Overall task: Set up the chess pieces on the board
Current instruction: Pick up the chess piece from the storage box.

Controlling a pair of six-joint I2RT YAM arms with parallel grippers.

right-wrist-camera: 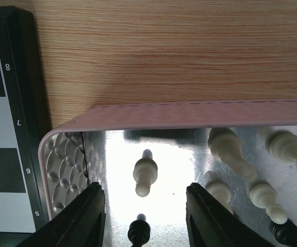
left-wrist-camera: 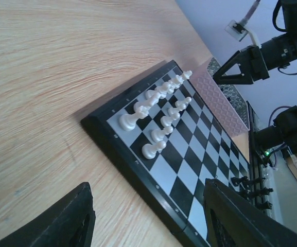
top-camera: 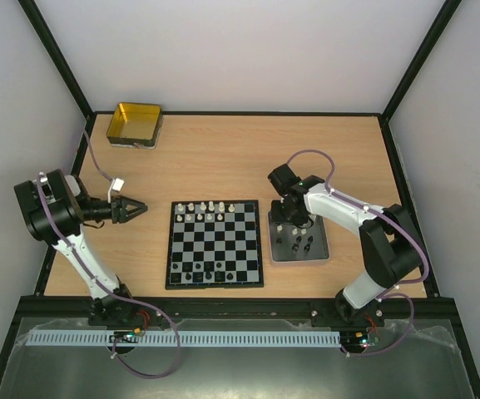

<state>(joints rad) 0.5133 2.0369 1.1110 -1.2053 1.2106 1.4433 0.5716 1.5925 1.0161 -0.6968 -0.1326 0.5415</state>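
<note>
The board [top-camera: 215, 243] lies mid-table, with white chess pieces [top-camera: 207, 211] on its far rows and black ones [top-camera: 202, 268] on its near rows. My left gripper [top-camera: 140, 209] hovers open just left of the board, nothing between its fingers [left-wrist-camera: 66, 221]. In the left wrist view the white pieces [left-wrist-camera: 161, 110] stand in two rows on the board [left-wrist-camera: 189, 154]. My right gripper [right-wrist-camera: 145, 216] hangs open over the silver tray [right-wrist-camera: 189, 110]. A white pawn [right-wrist-camera: 145, 175] stands just ahead of its fingertips. A black piece [right-wrist-camera: 139, 231] stands between the fingers, untouched.
The tray [top-camera: 324, 249] sits right of the board and holds more white pieces [right-wrist-camera: 230, 149] and black ones [top-camera: 304, 243]. A gold-yellow tin [top-camera: 135, 124] stands at the back left. The board's edge [right-wrist-camera: 27, 103] lies close to the tray's left wall.
</note>
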